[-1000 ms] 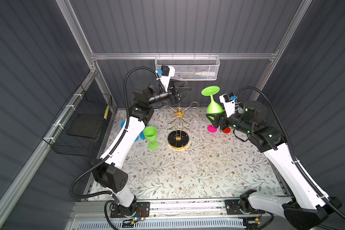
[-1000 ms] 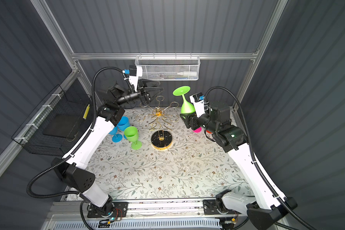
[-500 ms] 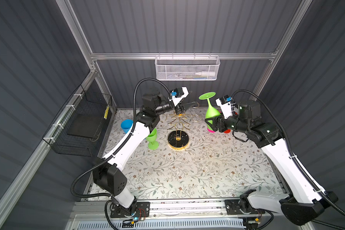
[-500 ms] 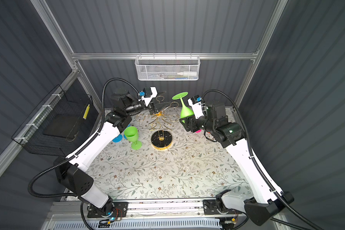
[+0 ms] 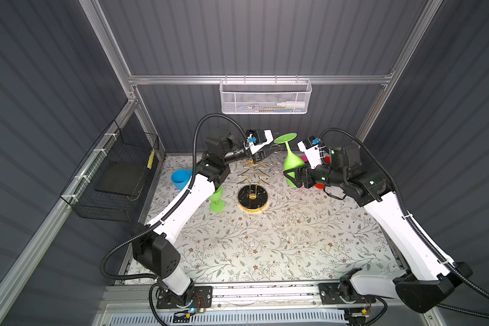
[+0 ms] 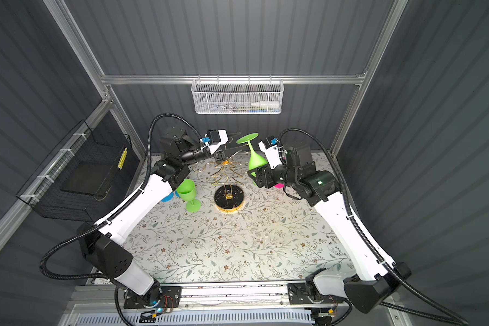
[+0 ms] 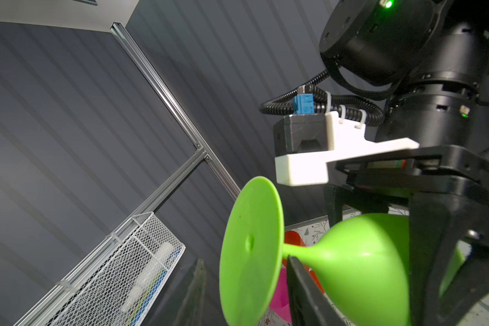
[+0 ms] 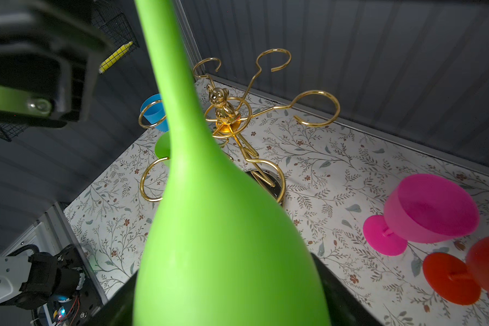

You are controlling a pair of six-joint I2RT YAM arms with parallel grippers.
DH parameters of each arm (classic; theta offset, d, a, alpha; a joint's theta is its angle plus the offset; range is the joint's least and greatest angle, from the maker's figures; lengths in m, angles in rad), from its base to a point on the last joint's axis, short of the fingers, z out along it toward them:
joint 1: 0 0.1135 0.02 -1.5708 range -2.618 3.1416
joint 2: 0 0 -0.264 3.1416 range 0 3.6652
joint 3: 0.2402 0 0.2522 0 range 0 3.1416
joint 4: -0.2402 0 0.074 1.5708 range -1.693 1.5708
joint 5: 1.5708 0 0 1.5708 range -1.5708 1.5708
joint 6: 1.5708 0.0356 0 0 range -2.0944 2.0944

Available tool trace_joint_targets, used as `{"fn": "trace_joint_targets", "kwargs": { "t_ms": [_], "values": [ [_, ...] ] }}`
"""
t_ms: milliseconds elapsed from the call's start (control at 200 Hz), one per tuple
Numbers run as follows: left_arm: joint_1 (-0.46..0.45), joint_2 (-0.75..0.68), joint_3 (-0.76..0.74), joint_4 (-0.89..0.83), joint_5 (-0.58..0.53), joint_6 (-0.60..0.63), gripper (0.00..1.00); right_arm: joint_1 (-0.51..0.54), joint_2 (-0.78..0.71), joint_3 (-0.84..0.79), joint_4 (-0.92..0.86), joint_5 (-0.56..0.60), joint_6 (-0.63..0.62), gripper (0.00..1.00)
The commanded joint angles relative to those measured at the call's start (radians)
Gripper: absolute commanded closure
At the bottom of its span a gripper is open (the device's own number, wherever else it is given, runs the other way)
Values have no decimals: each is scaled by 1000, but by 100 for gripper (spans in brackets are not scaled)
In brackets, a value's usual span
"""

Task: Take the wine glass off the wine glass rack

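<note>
The wine glass (image 5: 292, 162) is off the wine glass rack (image 5: 252, 196). It hangs in the air just beside the rack, on the side where the right arm works. None of the gold rings touch it. It is upside down. The round foot (image 7: 249, 248) is on top and the bowl is below, so its long line runs almost straight up and down, leaning a little.

The right gripper (image 5: 292, 180) hugs the bowl from both sides and holds the glass up. Its arm comes in low and nearly flat toward the rack.

The left gripper (image 5: 279, 140) is above the top of the rack and points sideways at the foot and stem. Its jaws are partly apart and hold nothing. One finger (image 7: 302, 285) sits close by the stem, but I cannot tell if it touches. The left gripper is nearer the foot, so I think it may take the stem next.
</note>
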Motion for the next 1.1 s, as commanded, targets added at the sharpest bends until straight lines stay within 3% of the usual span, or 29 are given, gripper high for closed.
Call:
{"fn": "trace_joint_targets", "kwargs": {
  "t_ms": [0, 90, 205, 370, 500, 610, 765, 925, 1091],
  "values": [
    [-7, -18, 1, 21, -14, 6, 61, 13, 2, 26, -15, -14, 13, 48],
    [-8, -15, 3, 22, -21, 1, 75, 19, 1, 23, -22, -13, 14, 48],
    [-8, -14, 3, 30, -39, -8, 100, 25, -3, 20, -23, -14, 19, 47],
    [-8, -28, -15, 69, -49, -49, 100, 25, -27, 6, 2, -24, 42, 28],
    [-8, -52, -41, 66, -139, -121, 100, 17, -85, -40, 75, -27, 78, 1],
    [-7, -83, -96, 78, -235, -247, 100, -29, -162, -109, 187, -124, 139, 1],
    [-7, -130, -190, 113, -356, -440, 100, -171, -289, -240, 379, -279, 293, 1],
    [-7, -157, -234, 143, -382, -501, 100, -289, -367, -343, 482, -376, 404, 8],
    [-7, -155, -266, 143, -376, -508, 100, -316, -384, -389, 519, -383, 446, 20]
  ]
}}
